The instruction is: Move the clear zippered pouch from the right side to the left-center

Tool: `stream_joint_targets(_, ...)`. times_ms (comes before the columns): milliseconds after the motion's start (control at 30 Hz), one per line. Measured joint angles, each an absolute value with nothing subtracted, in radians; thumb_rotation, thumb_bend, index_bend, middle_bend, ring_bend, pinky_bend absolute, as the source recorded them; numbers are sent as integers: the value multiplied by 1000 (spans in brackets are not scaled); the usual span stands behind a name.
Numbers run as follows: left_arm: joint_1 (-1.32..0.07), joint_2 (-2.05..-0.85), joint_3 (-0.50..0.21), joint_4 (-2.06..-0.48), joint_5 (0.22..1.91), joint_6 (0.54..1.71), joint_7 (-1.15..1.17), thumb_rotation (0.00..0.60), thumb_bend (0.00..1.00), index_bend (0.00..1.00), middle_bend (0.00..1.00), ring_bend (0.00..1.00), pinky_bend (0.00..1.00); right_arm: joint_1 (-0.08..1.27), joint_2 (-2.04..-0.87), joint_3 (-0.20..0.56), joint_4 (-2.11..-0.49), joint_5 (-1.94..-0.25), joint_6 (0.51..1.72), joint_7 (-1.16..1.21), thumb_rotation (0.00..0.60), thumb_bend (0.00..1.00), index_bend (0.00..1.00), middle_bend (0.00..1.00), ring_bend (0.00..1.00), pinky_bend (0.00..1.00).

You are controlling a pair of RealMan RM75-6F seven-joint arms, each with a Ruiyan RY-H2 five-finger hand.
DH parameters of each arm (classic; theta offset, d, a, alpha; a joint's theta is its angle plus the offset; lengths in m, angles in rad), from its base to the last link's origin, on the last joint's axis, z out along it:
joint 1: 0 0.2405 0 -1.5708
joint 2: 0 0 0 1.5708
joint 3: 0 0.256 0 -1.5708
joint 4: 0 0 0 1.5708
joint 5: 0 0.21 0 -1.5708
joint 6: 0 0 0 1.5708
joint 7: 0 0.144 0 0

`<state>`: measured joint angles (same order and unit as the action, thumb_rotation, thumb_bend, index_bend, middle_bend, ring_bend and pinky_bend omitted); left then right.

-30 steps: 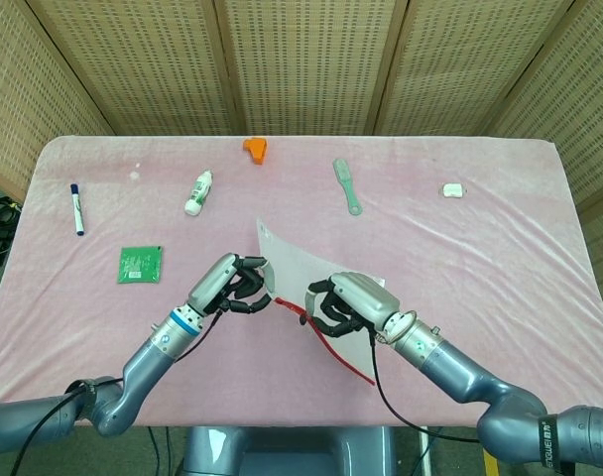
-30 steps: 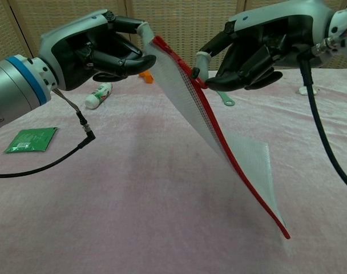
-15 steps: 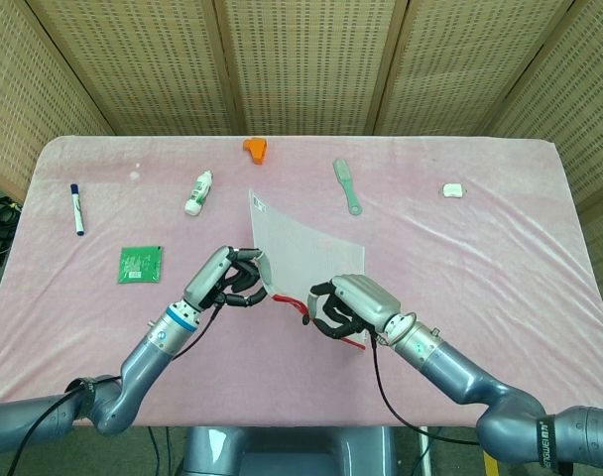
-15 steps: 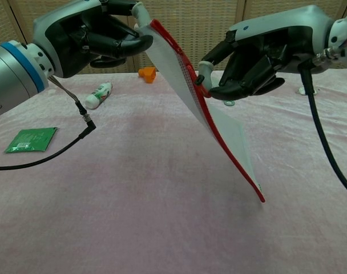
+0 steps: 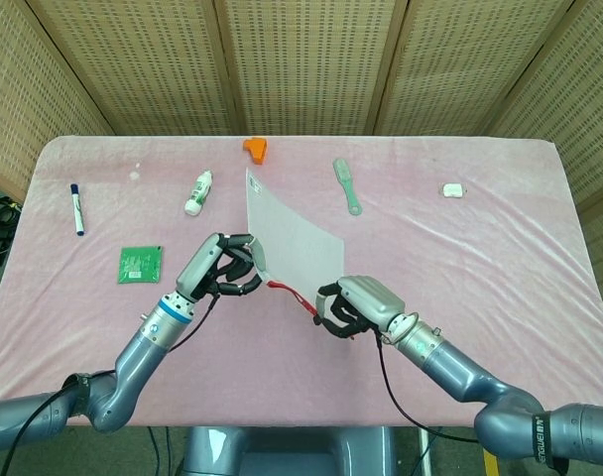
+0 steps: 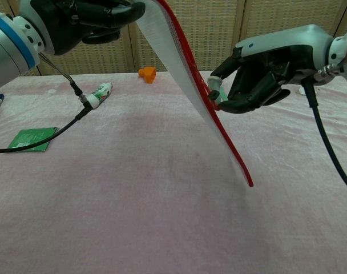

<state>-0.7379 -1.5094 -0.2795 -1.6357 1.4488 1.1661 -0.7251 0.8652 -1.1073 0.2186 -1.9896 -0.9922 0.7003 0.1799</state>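
Pouch (image 5: pixel 290 241) is up off the pink table (image 5: pixel 500 228) at frame center, slanting in mid-air. Our left hand (image 5: pixel 222 268) grips its upper red-zipper end, and our right hand (image 5: pixel 353 305) pinches the zipper edge lower down, fingers curled onto it.

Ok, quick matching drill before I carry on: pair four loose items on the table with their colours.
Things:
1. marker
2. brush
3. flat packet
4. small block by the far edge

Colours:
A. orange
B. bright green
C. pale green
D. white with blue cap

Pairs: 1-D, 2-C, 3-B, 4-A
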Motion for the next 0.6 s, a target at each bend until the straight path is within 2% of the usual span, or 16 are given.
stream_joint_targets(600, -707, -1392, -339, -1668, 1415, 1193, -768, 600, 800, 865, 934, 891, 1000, 812, -1109, 117, -1862, -1007, 676, 136, 600, 718, 812, 1000, 984, 1000)
